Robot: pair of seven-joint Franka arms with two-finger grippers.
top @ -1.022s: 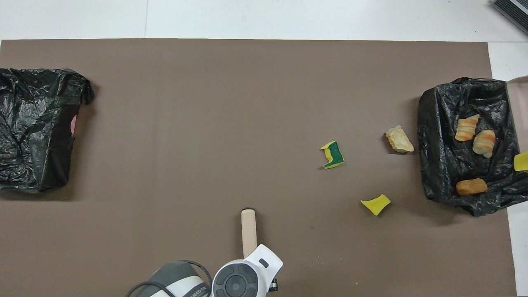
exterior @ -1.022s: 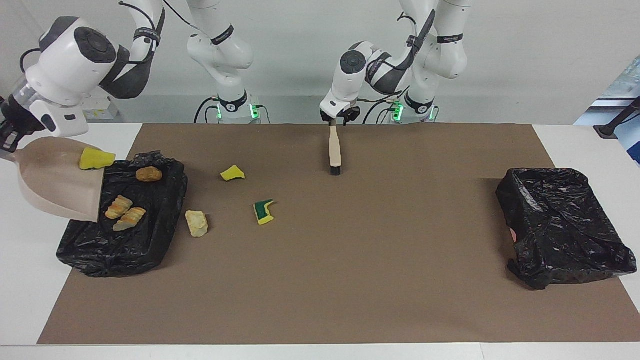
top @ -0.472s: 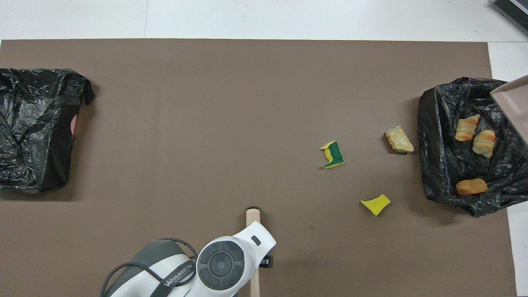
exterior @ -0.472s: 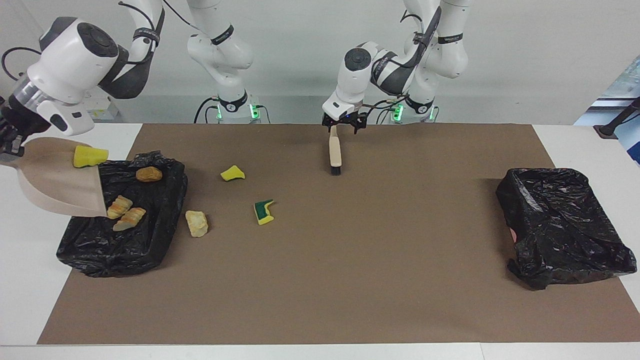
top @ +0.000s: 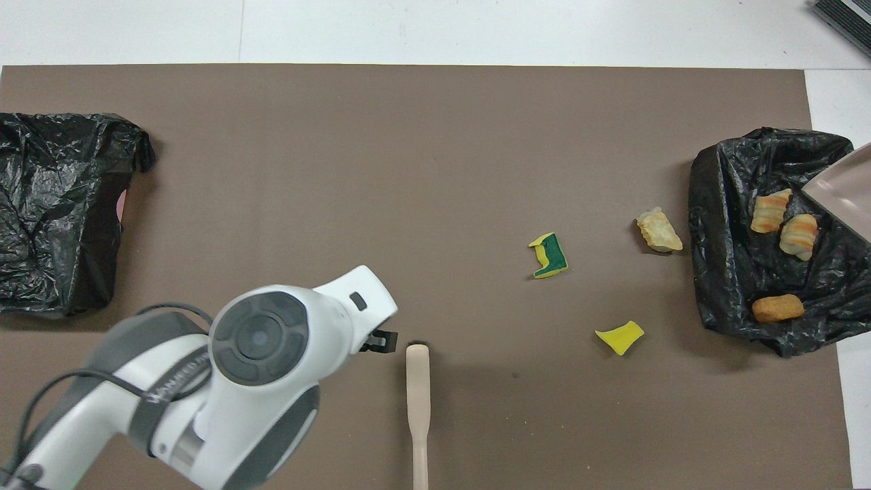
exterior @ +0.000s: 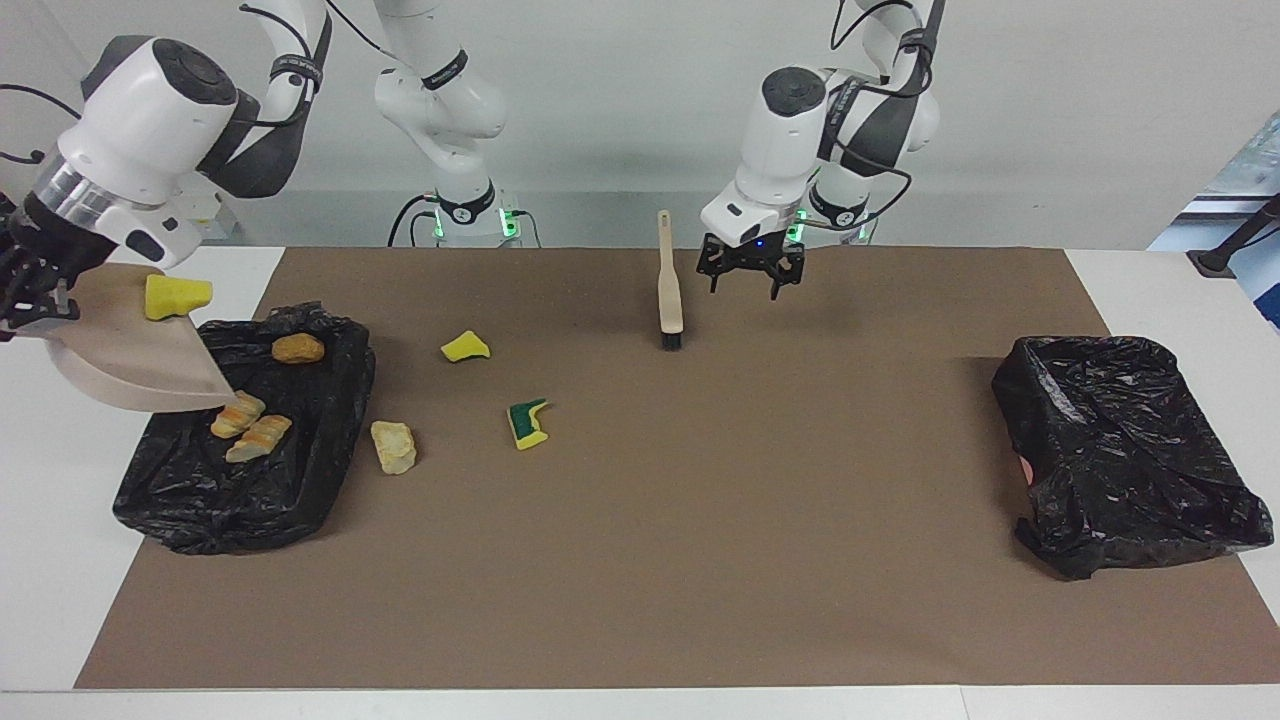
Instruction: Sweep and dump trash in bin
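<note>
Across a white table, a brown mat carries two black-lined bins, one at the right arm's end and one at the left arm's end. Over the first bin's outer edge the right gripper clamps the handle of a beige dustpan, tilted with its lip down toward the liner; a yellow sponge piece sits on the pan. Up in the air over the mat's robot-side edge, the left gripper hangs empty with jaws wide, just beside a beige brush that lies flat on the mat, its handle end toward the robots and its dark bristles pointing away; nothing touches the brush. Inside the first bin lie three tan-orange chunks: a brown one nearer to the robots and two striped ones side by side close under the dustpan's lip. On the open mat beside that bin rest a pale chunk, nearly touching the liner, a green-and-yellow sponge toward the middle, and a yellow scrap nearer to the robots. From overhead the left arm's white wrist covers the mat beside the brush.
</note>
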